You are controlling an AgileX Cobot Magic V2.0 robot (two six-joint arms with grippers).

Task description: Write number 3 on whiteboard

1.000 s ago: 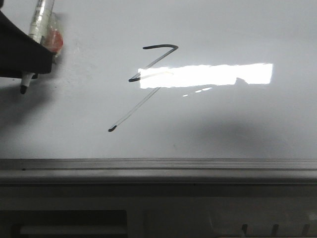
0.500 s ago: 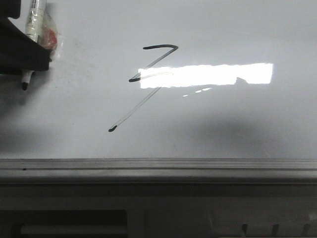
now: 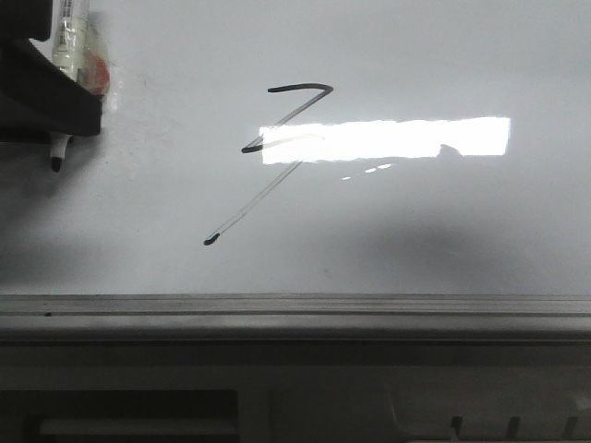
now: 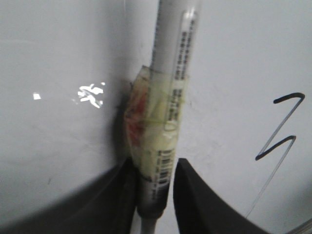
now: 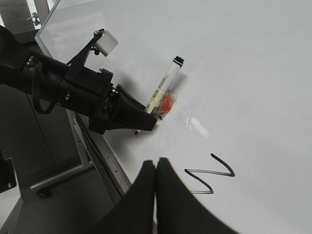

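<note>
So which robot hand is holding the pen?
The left hand, the one beside the drawn number 3. Its fingers squeeze the marker. The right hand is pinched shut on nothing.

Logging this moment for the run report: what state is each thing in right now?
number 3: drawn on the board, zigzag with a faint tail.
whiteboard: marked, bright glare across it.
marker: uncapped, tip off the board, left of the figure.
left tool: shut on the marker.
right tool: shut, holding nothing.

Whiteboard (image 3: 443, 231) bearing number 3 (image 3: 277, 148)
</note>
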